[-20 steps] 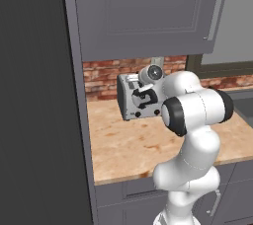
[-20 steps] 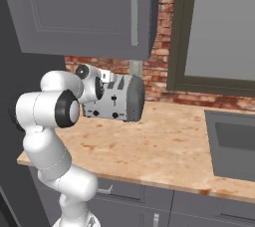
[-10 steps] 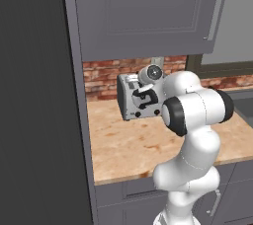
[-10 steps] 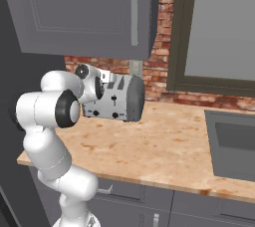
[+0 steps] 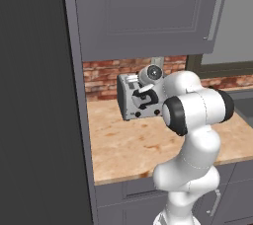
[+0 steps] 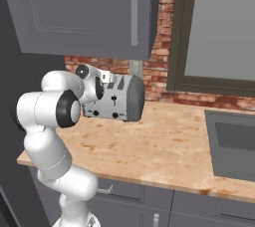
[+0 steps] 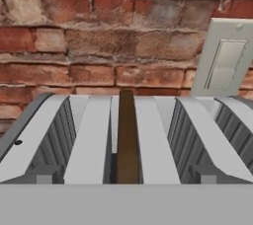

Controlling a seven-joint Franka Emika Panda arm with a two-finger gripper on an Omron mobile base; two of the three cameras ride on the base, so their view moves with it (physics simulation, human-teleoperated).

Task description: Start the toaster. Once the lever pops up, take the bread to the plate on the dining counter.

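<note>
The silver toaster (image 5: 128,103) (image 6: 123,99) stands at the back of the tan counter against the brick wall. From the hand view I look across the toaster's top (image 7: 91,145), where the dark brown bread (image 7: 127,135) stands edge-on in a middle slot. My gripper (image 5: 141,100) (image 6: 105,84) hovers at the toaster's front upper edge, open, with nothing between its jaws. Its fingertips show near the hand view's bottom edge, at left and right. The plate and the dining counter are out of view.
A white wall switch plate (image 7: 225,61) sits on the brick behind the toaster. Grey upper cabinets (image 5: 143,12) hang close above. A tall dark panel (image 5: 34,95) bounds the counter (image 5: 123,145) on the left; a sink (image 6: 231,141) lies to the right.
</note>
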